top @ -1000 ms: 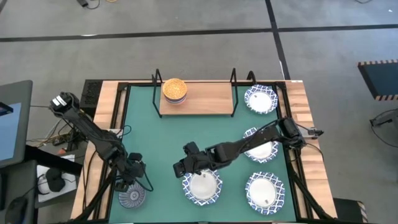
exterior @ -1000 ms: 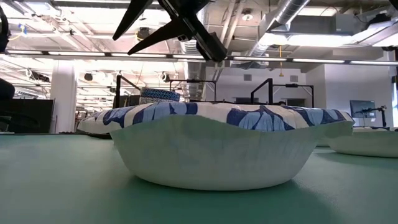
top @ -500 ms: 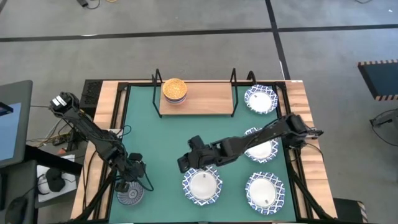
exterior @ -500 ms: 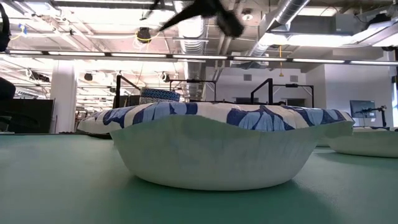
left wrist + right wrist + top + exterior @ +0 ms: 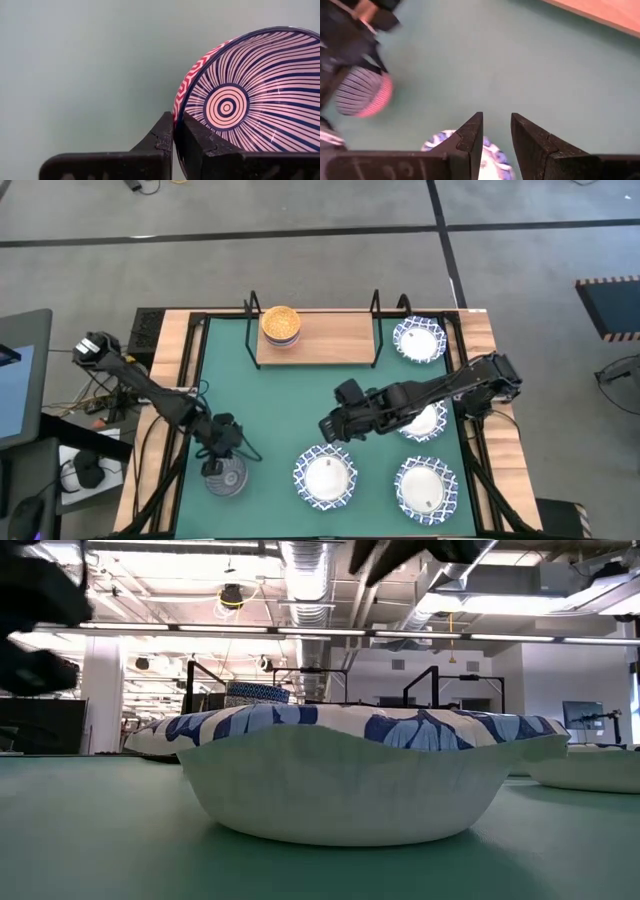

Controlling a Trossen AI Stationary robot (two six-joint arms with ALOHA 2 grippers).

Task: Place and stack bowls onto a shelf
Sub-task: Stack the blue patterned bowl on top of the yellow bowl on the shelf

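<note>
I count four wide white bowls with blue rims on the green mat (image 5: 270, 405): one (image 5: 419, 339) just right of the shelf (image 5: 330, 340); one (image 5: 426, 422) partly under the right arm; one (image 5: 324, 478) at the near edge; one (image 5: 426, 487) beside it to the right; a fifth I cannot find. On the shelf's left end stands one stack (image 5: 280, 323), yellow on top with a blue bowl under it; I cannot tell how many are in it. One small striped bowl (image 5: 250, 95), red zigzag outside, sits over the mat's near left corner; my left pincer (image 5: 175, 135) is clenched on its rim, one finger inside and one outside. My right pincer (image 5: 496, 131) hovers above the middle of the tabletop, fingers a narrow gap apart, grasping nothing.
</note>
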